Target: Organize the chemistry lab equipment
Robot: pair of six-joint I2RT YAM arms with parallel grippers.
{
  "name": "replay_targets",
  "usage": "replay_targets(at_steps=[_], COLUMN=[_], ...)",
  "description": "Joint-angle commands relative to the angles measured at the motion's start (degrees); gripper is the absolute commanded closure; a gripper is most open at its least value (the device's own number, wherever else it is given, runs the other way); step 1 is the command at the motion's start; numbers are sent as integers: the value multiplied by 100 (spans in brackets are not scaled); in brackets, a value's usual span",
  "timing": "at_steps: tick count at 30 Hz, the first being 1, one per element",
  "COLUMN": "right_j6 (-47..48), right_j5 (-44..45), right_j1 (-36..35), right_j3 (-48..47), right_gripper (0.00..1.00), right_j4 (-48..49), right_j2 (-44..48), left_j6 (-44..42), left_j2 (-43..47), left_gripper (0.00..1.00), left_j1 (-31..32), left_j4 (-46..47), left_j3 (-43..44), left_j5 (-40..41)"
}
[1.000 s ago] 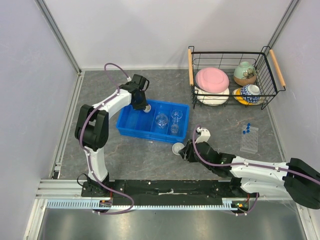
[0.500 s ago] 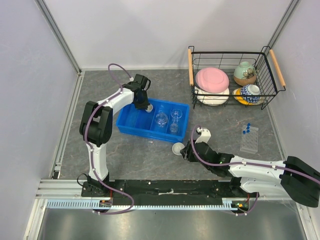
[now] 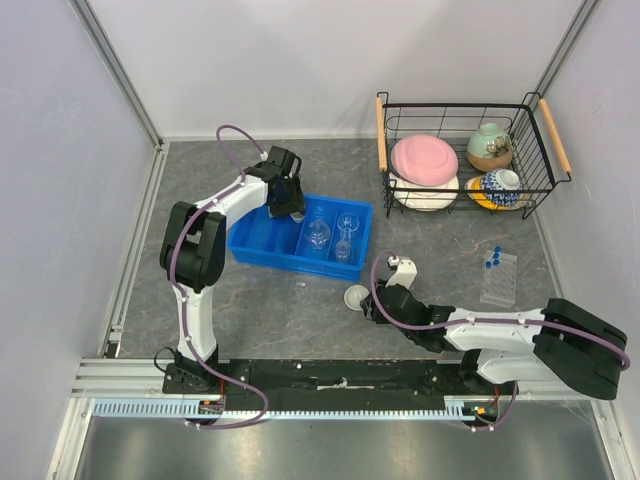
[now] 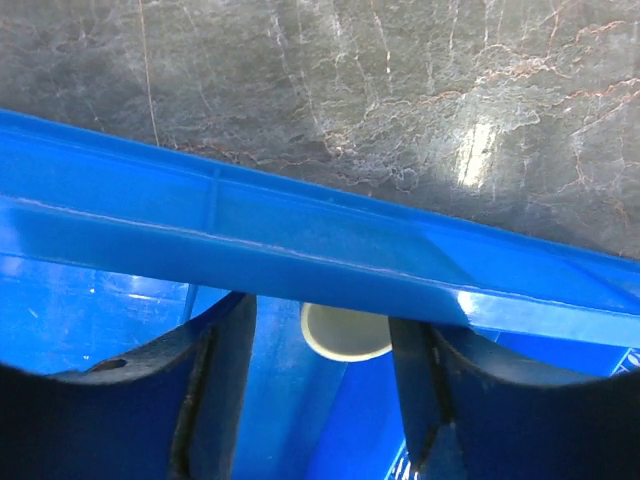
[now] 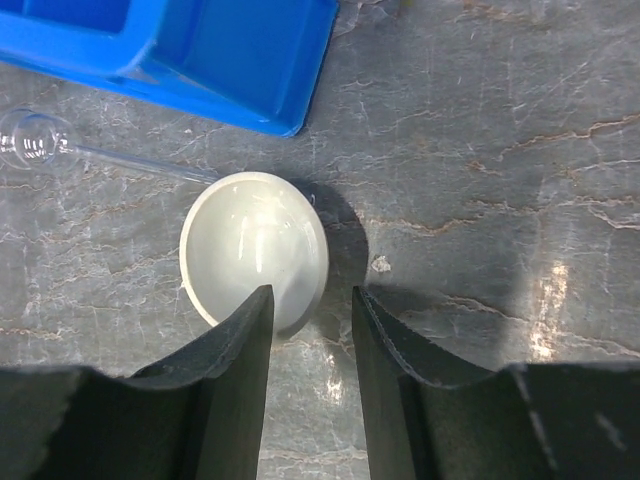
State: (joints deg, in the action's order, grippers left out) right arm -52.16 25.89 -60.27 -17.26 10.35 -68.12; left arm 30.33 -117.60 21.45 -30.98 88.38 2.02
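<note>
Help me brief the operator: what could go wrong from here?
The right gripper sits off-centre on the white dish; closing might flip or shove it. A shoved dish could hit the thin glass tube lying beside it. The left gripper hangs close over the wall of the blue bin; catching it could jolt the glassware inside.

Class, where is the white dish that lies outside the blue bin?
In the top view the white dish sits on the table in front of the near right corner of the blue bin, at the tips of the right gripper.
</note>
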Motion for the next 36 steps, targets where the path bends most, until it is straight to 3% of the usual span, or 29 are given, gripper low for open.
replay_targets(at_steps=[1,3,7,11,24,30,36], right_j6=[-66,-110,-163,-163,144,636,1058], right_j5=[171,145,180,188,250,223,469], right_j1=[-2,6,-2,-2,-221,-705,-1057], right_j3=[-23,11,3,-67,-515,-1472,-2781], right_gripper=[56,59,70,99,100,100,100], right_j4=[582,749,881,829,-410,-1517,-2353], right_j2=[-307,-438,-606,-624,123,220,-306], left_j6=[-88,-71,-44,-1,35,35,-80], left_j2=[70,149,290,439,1116,1818,2609], left_gripper=[34,20,17,16,15,15,7], left_j1=[-97,-97,-97,-97,-19,236,518], left_j4=[180,180,189,172,-206,-514,-1032], left_j3=[83,22,-66,-172,-400,-681,-962], left_j5=[62,88,44,-26,-27,412,800])
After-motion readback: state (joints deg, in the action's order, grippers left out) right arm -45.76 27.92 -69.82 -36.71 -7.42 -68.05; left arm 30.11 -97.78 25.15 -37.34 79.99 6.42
